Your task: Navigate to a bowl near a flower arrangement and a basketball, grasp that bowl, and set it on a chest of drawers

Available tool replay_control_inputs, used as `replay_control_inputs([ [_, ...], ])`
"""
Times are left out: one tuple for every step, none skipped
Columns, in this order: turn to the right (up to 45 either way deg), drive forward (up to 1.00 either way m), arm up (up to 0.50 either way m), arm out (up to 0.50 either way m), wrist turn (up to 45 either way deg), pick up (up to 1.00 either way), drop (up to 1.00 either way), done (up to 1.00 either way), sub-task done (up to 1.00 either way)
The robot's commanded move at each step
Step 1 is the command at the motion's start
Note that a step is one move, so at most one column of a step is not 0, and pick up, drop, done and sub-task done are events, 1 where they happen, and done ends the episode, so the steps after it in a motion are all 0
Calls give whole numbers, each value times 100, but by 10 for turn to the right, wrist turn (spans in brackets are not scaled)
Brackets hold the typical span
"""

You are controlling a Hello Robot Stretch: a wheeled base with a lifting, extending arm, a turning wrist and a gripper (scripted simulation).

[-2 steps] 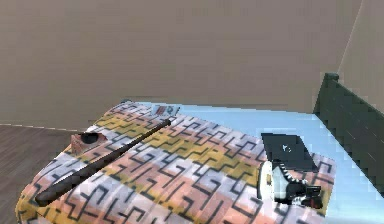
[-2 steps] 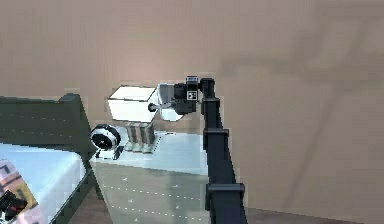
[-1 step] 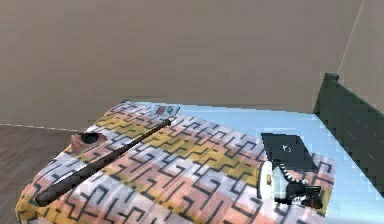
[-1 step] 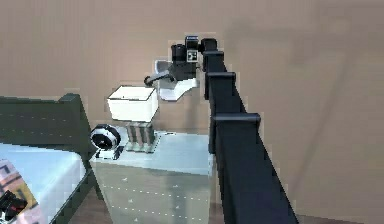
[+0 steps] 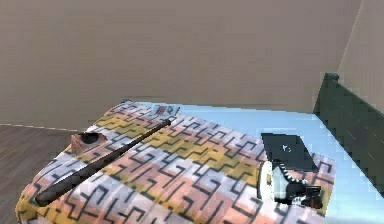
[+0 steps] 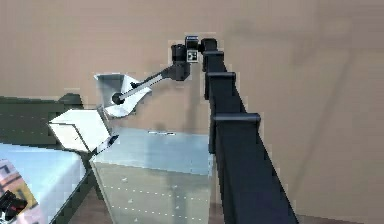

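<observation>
Above the chest (image 6: 160, 152), toward the arm side view's left end of its top, the bowl (image 6: 105, 82) hangs at the far end of the gripper (image 6: 122, 97). It is clear of the top and of everything else, so you are holding it. The gripper's own state you cannot tell from these views.

Treat the bowl as stiff and probably light. It looks pale, smooth and thin-walled, so expect it to be slippery and to chip or crack if it lands hard. The rim is the sensible place for a hold. That seems to be where it is taken now, with the bowl tilted, though the contact is too small to make out. A rim hold may let it swing, so lower it gently and let its base meet the top flat.

Counting in the arm side view: one bowl, one chest, and one arm (image 6: 235, 140) with one gripper. One white box (image 6: 78, 130) is at the chest's left corner. You cannot tell whether it rests on the top or just beside it, so aim for the bare middle.

In the forward view, one bed (image 5: 190, 160) carries:
- one bat (image 5: 110, 158), lying aslant from its left corner toward the middle
- one small dark thing (image 5: 90, 138) at its left edge
- one laptop (image 5: 290, 150) near its right edge
- one dark cluster (image 5: 295, 188) just below the laptop, which you cannot name
</observation>
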Motion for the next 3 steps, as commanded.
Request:
replay_control_inputs([
  [0, 0, 0, 0, -450, 0, 0, 0, 0],
  [0, 0, 0, 0, -120, 0, 0, 0, 0],
  [0, 0, 0, -46, 0, 0, 0, 0, 0],
])
